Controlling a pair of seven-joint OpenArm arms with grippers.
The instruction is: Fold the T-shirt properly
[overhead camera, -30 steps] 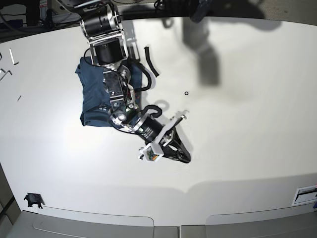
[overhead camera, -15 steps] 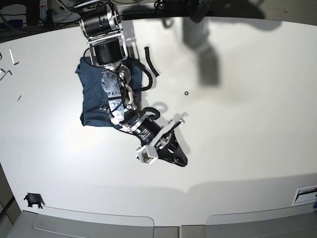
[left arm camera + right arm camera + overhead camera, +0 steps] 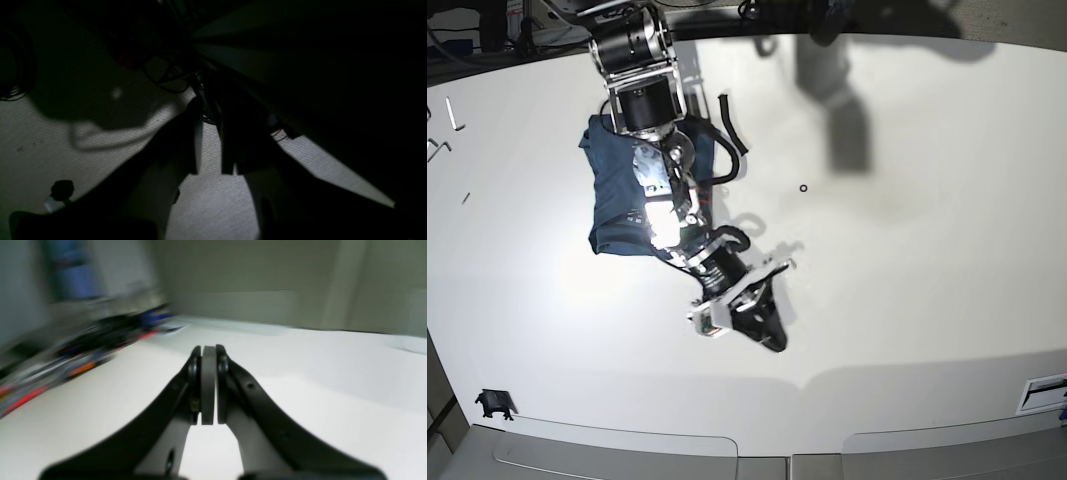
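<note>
The T-shirt (image 3: 622,195) lies in a compact dark-blue bundle on the white bench (image 3: 927,250), at the left of the base view, partly hidden under the right arm that reaches across it. Just right of it and nearer the camera, the right gripper (image 3: 772,335) hangs over bare bench with its jaws pressed together on nothing. Should that arm pull back low, its links could snag the bundle and drag a fold open. Farthest right, the left gripper (image 3: 209,170) is off the bench in dim light, its jaws slightly parted and empty. Swinging in blind, it could strike the other arm.
</note>
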